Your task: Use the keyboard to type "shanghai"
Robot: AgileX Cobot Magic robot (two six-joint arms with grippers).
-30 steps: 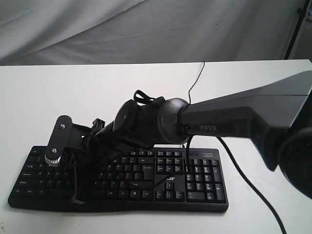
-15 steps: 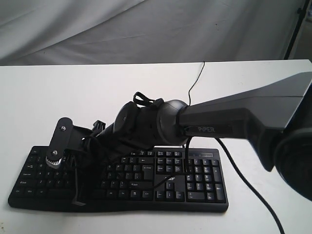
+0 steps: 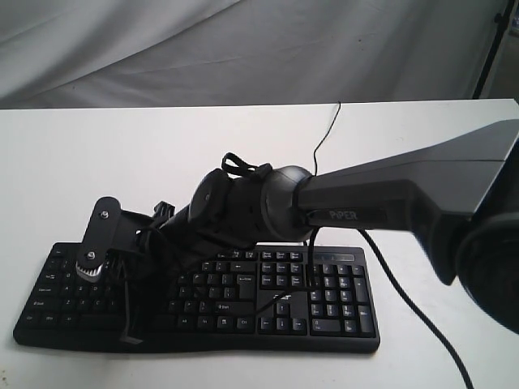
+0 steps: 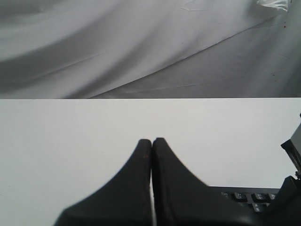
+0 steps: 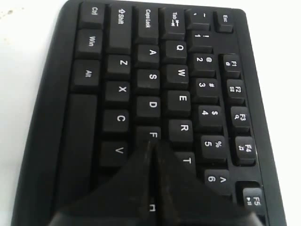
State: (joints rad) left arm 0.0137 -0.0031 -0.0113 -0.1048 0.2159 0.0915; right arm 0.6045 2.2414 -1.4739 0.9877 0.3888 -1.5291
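The keyboard lay flat on the white table, towards the edge nearer the exterior camera; the right gripper reached across to its left half, fingers pinched together on nothing, I judged so that they made one narrow stylus fit to strike a single key; its tip sat beside the F key, pressing or hovering I could not tell; the left gripper, likewise closed and empty, hung over bare table beside the keyboard, clear of the typing arm.
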